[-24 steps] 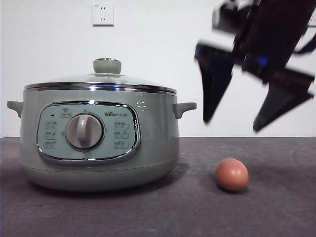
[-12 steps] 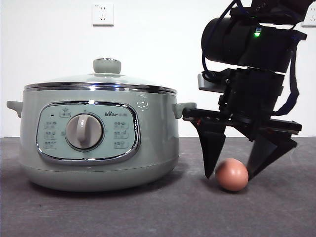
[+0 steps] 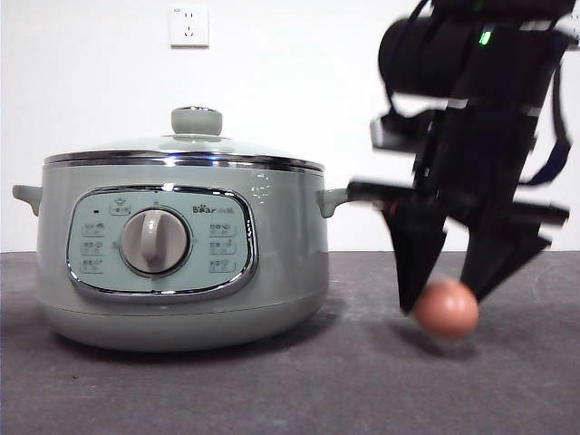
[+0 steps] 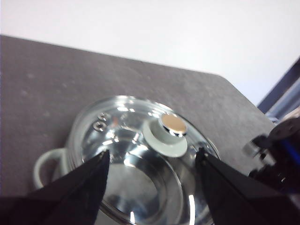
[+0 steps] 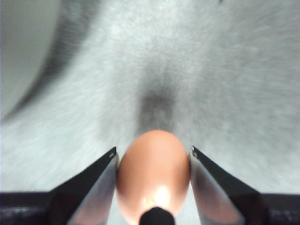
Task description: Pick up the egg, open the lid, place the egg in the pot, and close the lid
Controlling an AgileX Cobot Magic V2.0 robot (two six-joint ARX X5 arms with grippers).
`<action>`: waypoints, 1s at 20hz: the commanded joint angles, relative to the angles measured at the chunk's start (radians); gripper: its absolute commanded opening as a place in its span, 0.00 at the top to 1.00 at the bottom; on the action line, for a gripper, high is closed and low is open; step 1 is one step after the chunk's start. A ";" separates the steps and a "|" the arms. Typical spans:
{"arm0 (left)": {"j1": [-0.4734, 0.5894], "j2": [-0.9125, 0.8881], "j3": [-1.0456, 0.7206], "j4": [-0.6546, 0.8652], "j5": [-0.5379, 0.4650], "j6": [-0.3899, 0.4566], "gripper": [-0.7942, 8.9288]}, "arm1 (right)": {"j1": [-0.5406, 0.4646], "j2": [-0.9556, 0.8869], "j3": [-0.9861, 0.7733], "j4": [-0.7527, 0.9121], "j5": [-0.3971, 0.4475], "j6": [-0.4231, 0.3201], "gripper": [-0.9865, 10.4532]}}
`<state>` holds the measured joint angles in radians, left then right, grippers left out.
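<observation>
The reddish-brown egg (image 3: 446,309) hangs just above the table, to the right of the sage-green pot (image 3: 181,263). My right gripper (image 3: 446,304) comes down from above and is shut on it. In the right wrist view the egg (image 5: 153,173) sits between the two jaws of that gripper (image 5: 153,150) and touches both. The glass lid (image 3: 181,145) with its green knob (image 3: 197,120) lies shut on the pot. My left gripper (image 4: 152,153) waits open off to the side of the pot, pointing toward the lid (image 4: 117,164), with the knob (image 4: 168,133) showing between its jaws.
The dark grey table (image 3: 272,390) runs in front of a white wall with a socket (image 3: 188,26). The pot's right handle (image 3: 337,197) juts toward the right arm. Part of the right arm (image 4: 276,154) shows in the left wrist view.
The right gripper came down around the egg, shut on it, and now carries it slightly up and to the right. The pot and lid have not moved.
</observation>
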<state>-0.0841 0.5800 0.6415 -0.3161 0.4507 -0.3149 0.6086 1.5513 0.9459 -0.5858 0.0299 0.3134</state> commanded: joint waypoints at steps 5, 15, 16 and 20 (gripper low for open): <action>-0.127 0.257 0.182 0.008 -0.017 0.126 0.59 | -0.035 -0.278 -0.002 -0.101 0.085 -0.047 0.92; -0.369 0.665 0.409 0.068 -0.299 0.295 0.59 | -0.053 -0.400 -0.003 -0.185 0.085 -0.049 0.92; -0.377 0.687 0.409 0.084 -0.300 0.295 0.59 | -0.053 -0.400 -0.003 -0.187 0.084 -0.049 0.92; -0.395 0.766 0.409 0.104 -0.341 0.297 0.59 | -0.053 -0.400 -0.002 -0.187 0.084 -0.049 0.92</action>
<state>-0.4763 1.3460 1.0496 -0.2188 0.1139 -0.0326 0.5556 1.1522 0.9462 -0.7780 0.1120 0.2687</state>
